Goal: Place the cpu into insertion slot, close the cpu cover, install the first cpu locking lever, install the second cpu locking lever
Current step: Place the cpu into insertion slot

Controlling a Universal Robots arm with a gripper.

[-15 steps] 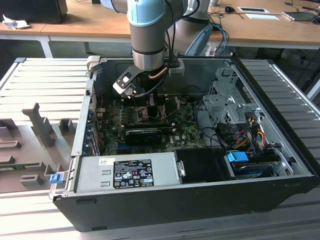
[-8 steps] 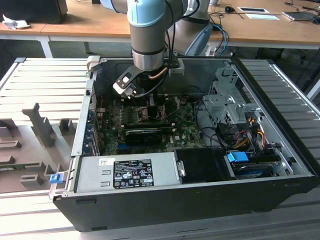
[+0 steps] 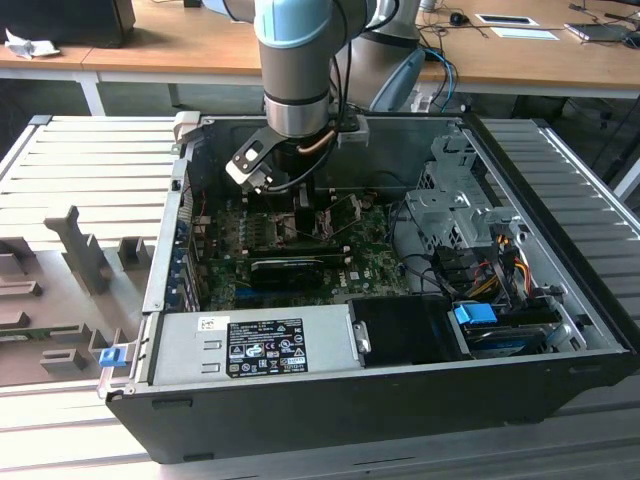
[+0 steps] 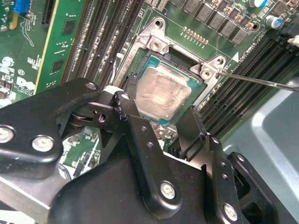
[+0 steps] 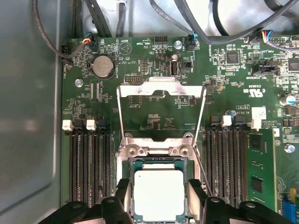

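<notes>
One cpu (image 5: 158, 195) lies in the socket (image 5: 156, 149), cpu cover (image 5: 161, 88) raised, jaws parted astride it, holding nothing.

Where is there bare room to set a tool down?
Bare: ribbed grey metal table at the exterior view's right of the black computer case; plain grey case panel beside the black memory slots. Crowded: around the silver-topped cpu and cabled drive bay.

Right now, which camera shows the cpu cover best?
The first wrist view: the cpu cover appears whole, its square window facing the camera, swung open off the socket. In the exterior view it is a small tilted plate below the arm. In the second wrist view I cannot tell it from the socket's brackets.
</notes>
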